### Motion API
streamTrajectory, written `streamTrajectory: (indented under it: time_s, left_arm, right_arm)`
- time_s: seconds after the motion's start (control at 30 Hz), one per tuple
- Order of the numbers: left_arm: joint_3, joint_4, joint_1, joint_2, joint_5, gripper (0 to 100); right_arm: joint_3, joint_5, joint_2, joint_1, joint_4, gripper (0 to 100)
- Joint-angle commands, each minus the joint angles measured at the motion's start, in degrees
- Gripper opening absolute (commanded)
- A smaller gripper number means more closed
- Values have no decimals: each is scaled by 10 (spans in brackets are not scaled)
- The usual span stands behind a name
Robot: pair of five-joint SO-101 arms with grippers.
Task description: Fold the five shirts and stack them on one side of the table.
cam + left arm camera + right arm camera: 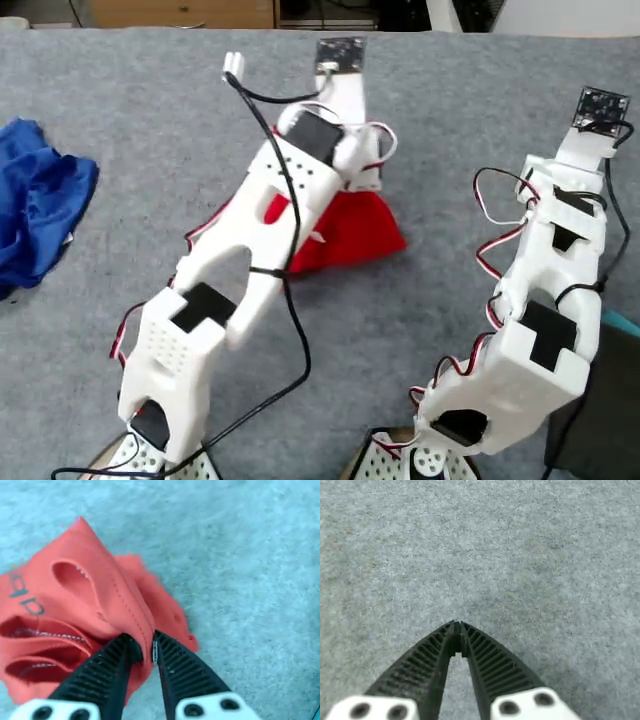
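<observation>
my left claw [142,650] clenched on a raised ridge of the red shirt [75,605], which lies crumpled near mid-table; sleeve openings gape beside the pinch; to do this well, i judge: lift just enough to free the cloth, draw it out flat and straight, avoid dragging it into a heap; my right claw [456,630] closed on nothing, over bare grey table [450,130], well apart from the cloth; blue shirt [35,210] bunched at the left edge, unfolded; black cable [290,330] hangs near the red cloth, may snag
</observation>
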Motion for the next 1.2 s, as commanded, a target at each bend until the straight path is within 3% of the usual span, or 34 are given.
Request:
streamTrajectory:
  time_s: [0.0, 0.1, 0.23, 0.3, 0.57, 0.77, 0.97, 1.03, 1.17]
  left_arm:
    - [-6, -28, 21, 9, 4, 20]
    - [-11, -33, 22, 40, 4, 38]
    - [-47, 11, 16, 70, 10, 203]
    - [-76, 29, 0, 80, 27, 232]
    - [-194, 55, -108, 94, -13, 158]
    - [-121, 100, -207, 120, -72, 16]
    - [-57, 102, -325, 181, -106, 19]
    - [-56, 90, -349, 197, -155, 19]
    - [-33, 42, -376, 241, -165, 19]
  right_arm:
    - [-32, -6, -3, 5, -11, 5]
    - [-32, -6, -3, 5, -11, 5]
    - [-32, -6, -3, 5, -11, 5]
    - [-32, -6, -3, 4, -11, 5]
    - [-31, -6, -3, 1, -11, 5]
    - [-29, -3, -3, -8, -4, 7]
    - [-48, 83, -58, -66, 127, 7]
    - [-50, 94, -92, -99, 188, 6]
    - [-49, 135, -151, -143, 263, 6]
